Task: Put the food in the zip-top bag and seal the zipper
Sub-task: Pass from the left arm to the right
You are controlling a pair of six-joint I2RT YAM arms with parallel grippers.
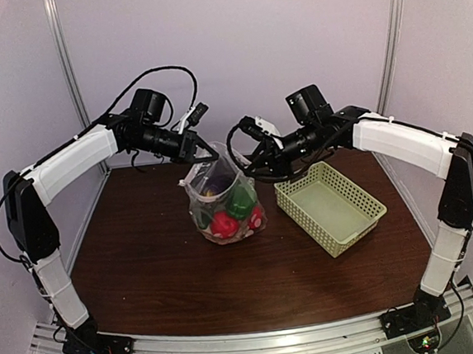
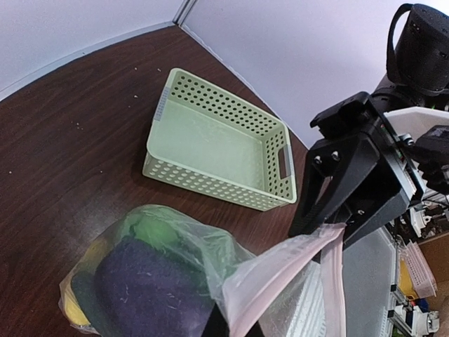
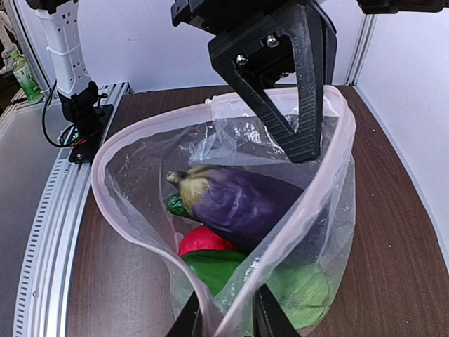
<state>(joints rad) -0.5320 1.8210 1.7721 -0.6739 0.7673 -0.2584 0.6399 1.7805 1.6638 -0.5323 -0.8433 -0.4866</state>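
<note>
Both grippers sit at the rim of the bag (image 1: pixel 222 199): left gripper (image 1: pixel 208 154) clamped shut on its left edge, right gripper (image 3: pixel 224 319) straddling the right edge, grip unclear; eggplant (image 3: pixel 245 203) inside.

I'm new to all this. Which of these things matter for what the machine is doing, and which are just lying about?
In the job:
zip-top bag, its zipper
eggplant, red piece and green piece, inside it
left end effector and right end effector, the left gripping the bag's rim, the right closing around it

Lying about:
pale green basket
green bottle
</note>
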